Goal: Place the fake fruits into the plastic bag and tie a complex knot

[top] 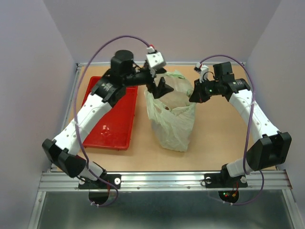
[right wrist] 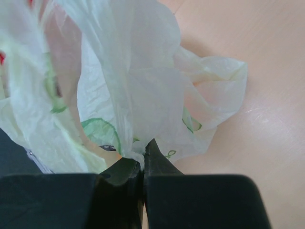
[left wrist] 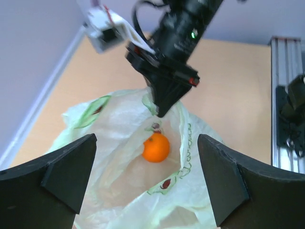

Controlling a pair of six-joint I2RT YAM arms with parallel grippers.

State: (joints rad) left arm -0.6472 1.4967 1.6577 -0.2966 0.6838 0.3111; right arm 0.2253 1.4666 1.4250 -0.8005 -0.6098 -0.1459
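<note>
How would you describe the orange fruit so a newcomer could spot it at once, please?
Find the pale-green plastic bag on the table, right of the red tray. Inside its open mouth lies the orange fruit, the only solid orange ball amid crinkled film.

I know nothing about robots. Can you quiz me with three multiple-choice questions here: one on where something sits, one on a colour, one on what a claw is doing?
1. Seen from above, the red tray lies where from the plastic bag?
A) left
B) right
C) underneath
2. The fruit inside the bag is:
A) blue
B) orange
C) purple
3. The right gripper is:
A) wide open
B) holding the tray
C) shut on the bag's rim
Answers: 1 A, the tray is left of the bag; 2 B, the left wrist view shows orange; 3 C, its jaws pinch the plastic.
</note>
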